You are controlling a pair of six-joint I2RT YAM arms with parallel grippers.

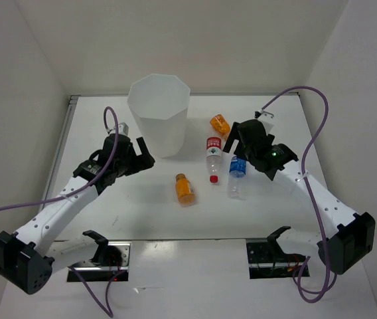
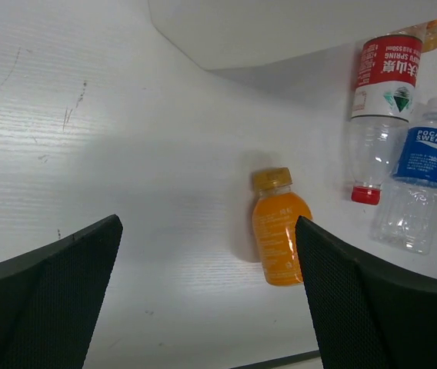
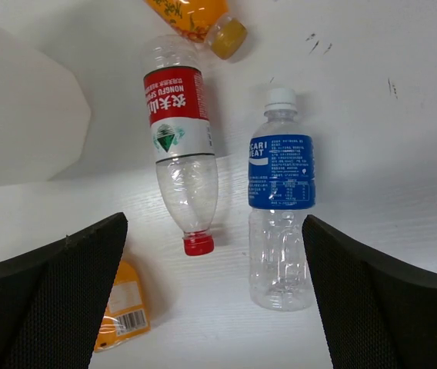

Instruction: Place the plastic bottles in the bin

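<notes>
The blue-label bottle (image 3: pixel 280 181) and red-label bottle (image 3: pixel 178 123) lie flat, side by side, between the right gripper's (image 3: pixel 217 304) spread fingers. 1 orange bottle (image 2: pixel 278 234) lies between the left gripper's (image 2: pixel 207 304) spread fingers. Nothing is in the bin (image 1: pixel 158 113) yet. The right gripper should centre over 1 bottle only and close across its body.

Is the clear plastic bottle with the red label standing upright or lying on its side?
Lying on its side: the clear plastic bottle with the red label rests lengthwise on the white table.
</notes>
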